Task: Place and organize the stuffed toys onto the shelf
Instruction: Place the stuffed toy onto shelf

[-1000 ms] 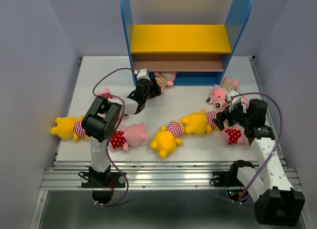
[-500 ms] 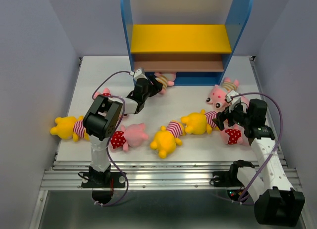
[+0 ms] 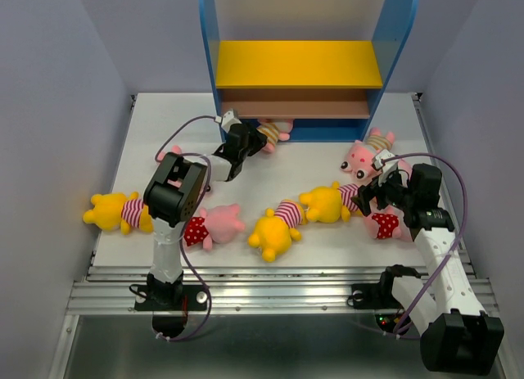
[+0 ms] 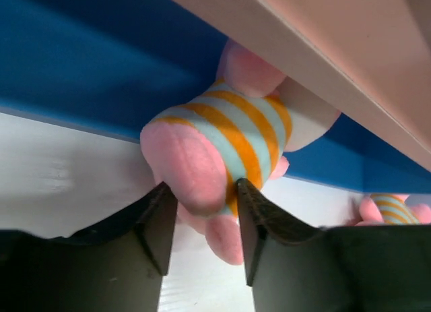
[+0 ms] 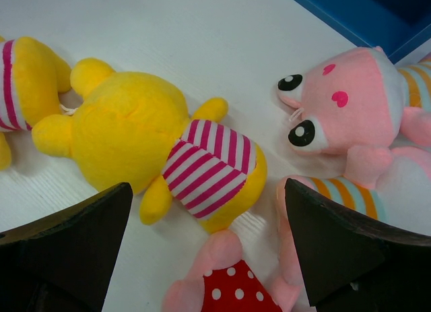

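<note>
Since the base [image 3: 327, 132] of the shelf [image 3: 209, 35] lies low under the brown board [image 3: 295, 109], the striped pig [image 4: 222, 137] enters head first, lying flat.

Left hand [image 4: 202, 191]: about half closed, fingers [image 4: 158, 217] pressing both sides of the pig's rear. Gripping the tail end likely keeps the hand outside the narrow slot.

Right hand [image 5: 207, 191]: spread fully, holding nothing. It hovers above a bear [image 5: 135, 137], probably lining up the next pick.

Shelf contents:
- Yellow board [image 3: 299, 64]: no toy seen.
- Brown board: no toy seen.
- Base: 1 pig at the left end, partly in, with its legs out over the surface [image 3: 147, 125].

Surface: the remaining toys lie loose and unsorted, 3 bears among them.
</note>
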`<state>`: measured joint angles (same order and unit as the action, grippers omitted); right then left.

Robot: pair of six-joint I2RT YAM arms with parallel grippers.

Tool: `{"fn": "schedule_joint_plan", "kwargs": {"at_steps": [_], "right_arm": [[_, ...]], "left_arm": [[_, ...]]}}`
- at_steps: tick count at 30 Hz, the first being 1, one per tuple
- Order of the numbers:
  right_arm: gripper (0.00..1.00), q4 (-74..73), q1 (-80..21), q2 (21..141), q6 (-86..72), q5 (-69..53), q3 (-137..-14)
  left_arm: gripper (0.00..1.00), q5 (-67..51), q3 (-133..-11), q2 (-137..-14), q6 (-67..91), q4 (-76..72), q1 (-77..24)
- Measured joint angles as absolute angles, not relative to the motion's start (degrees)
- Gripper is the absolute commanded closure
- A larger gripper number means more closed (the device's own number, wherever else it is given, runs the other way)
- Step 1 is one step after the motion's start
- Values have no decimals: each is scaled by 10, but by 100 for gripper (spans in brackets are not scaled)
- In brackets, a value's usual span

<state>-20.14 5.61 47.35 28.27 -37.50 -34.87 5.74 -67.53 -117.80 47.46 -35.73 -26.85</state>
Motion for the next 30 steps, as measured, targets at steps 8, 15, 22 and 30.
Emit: {"fn": "schedule_joint_plan", "kwargs": {"at_steps": [8, 15, 22, 30], "right_arm": [[0, -201, 56, 474, 283, -375, -349], [0, -201, 56, 473, 283, -375, -349], [0, -202, 56, 473, 283, -375, -349], [0, -202, 56, 473, 283, -375, -349]], "left_arm": [[100, 65, -685, -1201, 504, -372, -266], [100, 60, -641, -1198, 536, -435, -261], [100, 66, -524, -1154, 604, -529, -248], [100, 83, -476, -1143, 709, -585, -227]]}}
